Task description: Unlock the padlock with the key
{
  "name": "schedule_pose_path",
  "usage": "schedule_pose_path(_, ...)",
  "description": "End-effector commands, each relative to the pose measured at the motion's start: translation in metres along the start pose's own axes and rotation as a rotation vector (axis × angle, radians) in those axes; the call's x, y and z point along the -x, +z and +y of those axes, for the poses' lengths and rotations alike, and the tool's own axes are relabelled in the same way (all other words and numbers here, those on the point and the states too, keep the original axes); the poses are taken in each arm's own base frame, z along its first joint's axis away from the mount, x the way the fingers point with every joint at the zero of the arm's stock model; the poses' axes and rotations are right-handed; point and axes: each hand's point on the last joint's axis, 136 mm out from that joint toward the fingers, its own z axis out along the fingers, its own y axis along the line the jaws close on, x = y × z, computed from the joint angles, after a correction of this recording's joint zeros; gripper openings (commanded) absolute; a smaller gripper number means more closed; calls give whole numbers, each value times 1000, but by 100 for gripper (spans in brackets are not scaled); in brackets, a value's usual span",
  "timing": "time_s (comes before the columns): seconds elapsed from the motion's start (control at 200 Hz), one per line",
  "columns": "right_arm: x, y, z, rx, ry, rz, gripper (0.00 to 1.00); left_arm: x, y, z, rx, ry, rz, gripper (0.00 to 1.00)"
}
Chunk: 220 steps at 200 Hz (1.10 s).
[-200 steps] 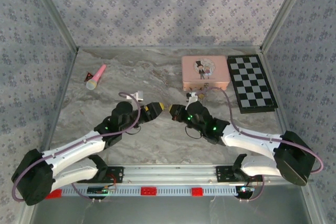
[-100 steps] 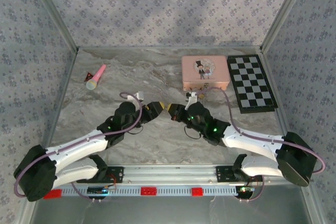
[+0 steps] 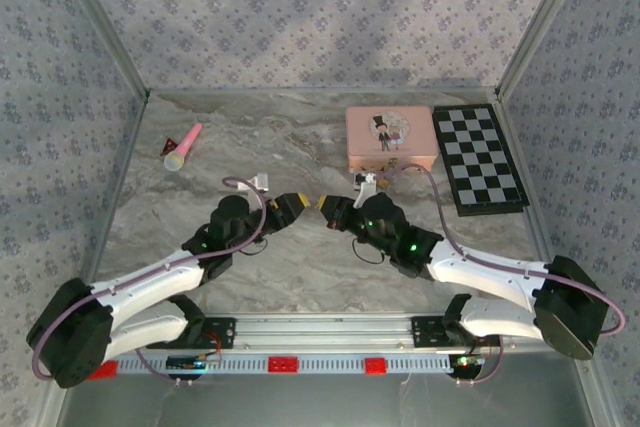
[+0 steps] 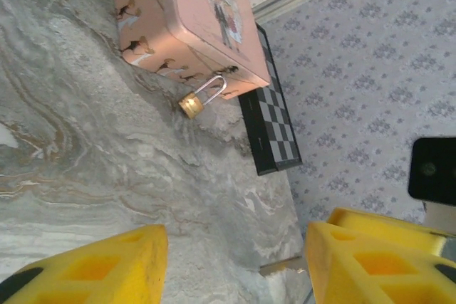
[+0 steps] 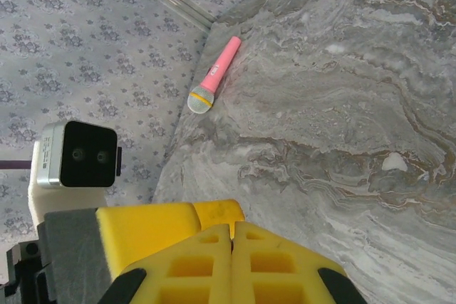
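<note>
With the left tool [image 4: 235, 247] released and the right tool [image 5: 231, 229] clenched on indeterminate contents, a mistimed transfer risked dropping the key far from the padlock [image 4: 194, 102].

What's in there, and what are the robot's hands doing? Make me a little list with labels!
tin: pink, cartoon couple on the lid, far side
padlock: gold, at the tin's front, shackle hooked in its clasp
chessboard: right beside the tin
microphone: pink, far left
left gripper: open, near the middle
right gripper: shut, facing the left gripper, a small gap between them
</note>
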Motion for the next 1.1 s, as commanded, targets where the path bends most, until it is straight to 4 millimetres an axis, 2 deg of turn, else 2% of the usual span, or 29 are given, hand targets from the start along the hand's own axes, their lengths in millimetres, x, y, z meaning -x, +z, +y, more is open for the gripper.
schedule_pose_path(0.0, 18, -5, 12, 20, -16, -23, 0, 0, -9, -24, -42, 118, 20, 56)
schedule_pose_path(0.11, 22, -6, 18, 32, -29, -17, 0, -4, -17, -13, 6, 192, 28, 59)
schedule_pose_path(0.215, 24, -6, 30, 74, -44, -15, 0, -13, -22, -18, -31, 315, 77, 69)
schedule_pose_path(0.32, 26, -7, 41, 97, -66, -10, 0, -23, -28, -29, -110, 447, 110, 69)
schedule_pose_path(0.405, 28, -8, 47, 107, -78, -5, 0, -27, -30, -25, -97, 570, 93, 66)
schedule_pose_path(0.6, 25, -8, 65, 159, -74, 1, 0, -38, -31, -31, -136, 915, 14, 61)
schedule_pose_path(0.74, 19, -8, 76, 190, -69, 14, 0, -25, -29, -38, -119, 1044, -94, 61)
schedule_pose_path(0.85, 15, -9, 78, 188, -65, 20, 0, -11, -27, -41, -86, 1105, -170, 60)
schedule_pose_path(1.094, 7, -5, 81, 194, -46, 33, 0, -4, -23, -45, -79, 1181, -228, 49)
